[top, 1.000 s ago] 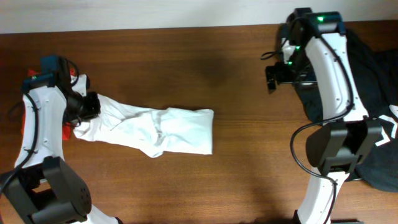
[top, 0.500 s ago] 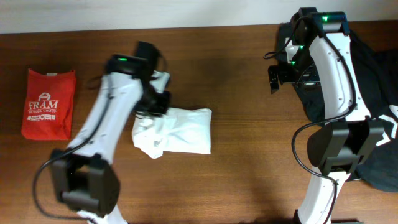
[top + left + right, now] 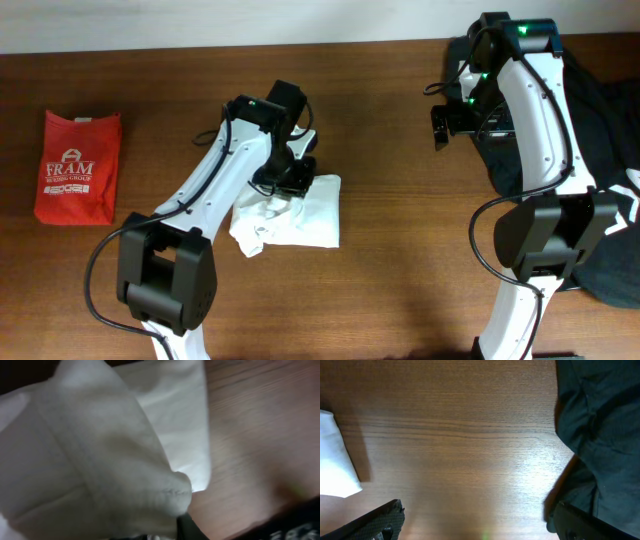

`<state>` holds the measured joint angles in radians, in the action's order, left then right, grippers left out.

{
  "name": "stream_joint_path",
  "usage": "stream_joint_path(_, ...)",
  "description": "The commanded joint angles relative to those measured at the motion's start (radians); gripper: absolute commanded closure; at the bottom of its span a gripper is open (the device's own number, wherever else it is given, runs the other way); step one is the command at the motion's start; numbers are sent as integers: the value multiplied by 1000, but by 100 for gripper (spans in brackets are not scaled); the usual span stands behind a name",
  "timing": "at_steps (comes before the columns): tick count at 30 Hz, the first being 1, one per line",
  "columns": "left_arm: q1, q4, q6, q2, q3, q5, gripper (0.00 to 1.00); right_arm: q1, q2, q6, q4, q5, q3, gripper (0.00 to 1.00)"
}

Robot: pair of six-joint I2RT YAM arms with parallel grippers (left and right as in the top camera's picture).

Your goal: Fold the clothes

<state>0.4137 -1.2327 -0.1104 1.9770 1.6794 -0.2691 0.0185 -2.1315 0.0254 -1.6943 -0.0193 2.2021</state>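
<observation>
- Overhead: white T-shirt (image 3: 300, 215) lies crumpled and doubled over, mid-bench (image 3: 400, 270).
- Left gripper (image 3: 292, 178) clamped on its far edge, hem bunched.
- Right gripper (image 3: 448, 120) apart, far right.

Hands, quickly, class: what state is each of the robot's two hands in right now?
Left hand: closed, holding a bunched part of the white T-shirt.
Right hand: open, holding nothing.

One white T-shirt (image 3: 308, 216), one red bag (image 3: 78, 166), one black garment (image 3: 612, 112), two arms (image 3: 213, 186) (image 3: 541, 112).
</observation>
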Motion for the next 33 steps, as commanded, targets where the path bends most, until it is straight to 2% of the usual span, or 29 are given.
stream_joint_path(1, 5, 22, -9, 11, 10, -155, 84, 2, 3, 1, -4, -10, 5, 1)
stream_joint_path(5, 11, 19, -8, 15, 10, -191, 81, 2, 3, 1, -1, -11, 5, 1)
stream_joint_path(6, 16, 13, -8, 18, 10, -190, 70, 2, 3, 1, -1, -10, 5, 1)
stream_joint_path(8, 27, 14, -9, 20, 9, -193, 60, 2, 3, 1, 1, -10, 5, 1)
stream_joint_path(10, 38, 27, -7, 20, 9, -227, 42, 2, 3, 1, 6, -11, 5, 1)
stream_joint_path(11, 41, 32, 17, 20, 9, -250, 38, 2, 3, 1, 7, -11, 5, 1)
stream_joint_path(12, 39, 35, 90, 20, 11, -279, 35, 2, 2, 1, 8, -16, 5, 1)
stream_joint_path(14, 8, 16, 172, 19, 40, -264, 33, 2, 1, -2, 8, -57, 5, 1)
stream_joint_path(17, -88, 20, 171, 19, 108, -251, 30, 13, -1, -104, 3, -215, 5, 1)
stream_joint_path(23, -283, 151, 168, 51, 134, -233, 30, 124, -1, -204, 4, -462, -15, 1)
stream_joint_path(33, -305, 33, 173, 288, 132, -224, 30, 386, -1, -212, 215, -726, -255, 1)
